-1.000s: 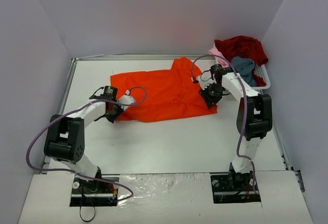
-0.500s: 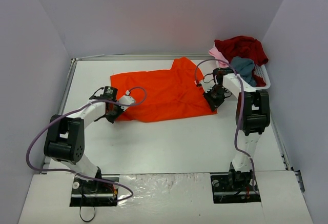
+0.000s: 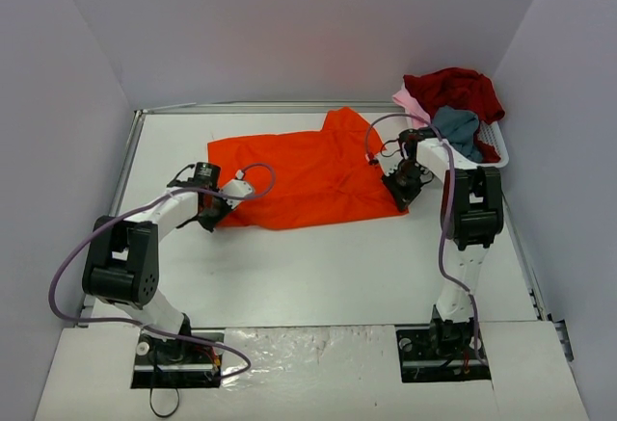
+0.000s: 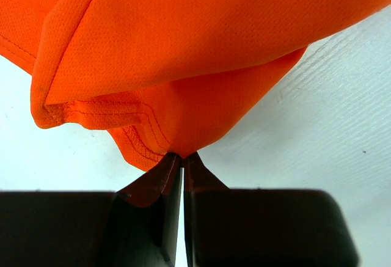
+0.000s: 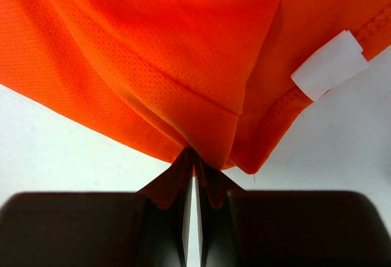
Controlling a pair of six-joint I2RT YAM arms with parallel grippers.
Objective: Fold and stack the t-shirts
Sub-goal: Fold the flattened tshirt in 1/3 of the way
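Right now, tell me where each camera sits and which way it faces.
Top external: fixed high behind the robot, looking down on the table; the left arm and right arm show whole, with a basket far right.
Left wrist: rides the left arm, looking past the left fingers, shut on a hemmed corner of the orange shirt.
Right wrist: rides the right arm, looking past the right fingers, shut on a shirt edge beside a white label.
Shared: all three see the orange shirt; both wrist views show white table under it.

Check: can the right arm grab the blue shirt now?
Probably not yet: its jaws are shut on the orange shirt. The blue shirt lies close by, exposed, in the basket.
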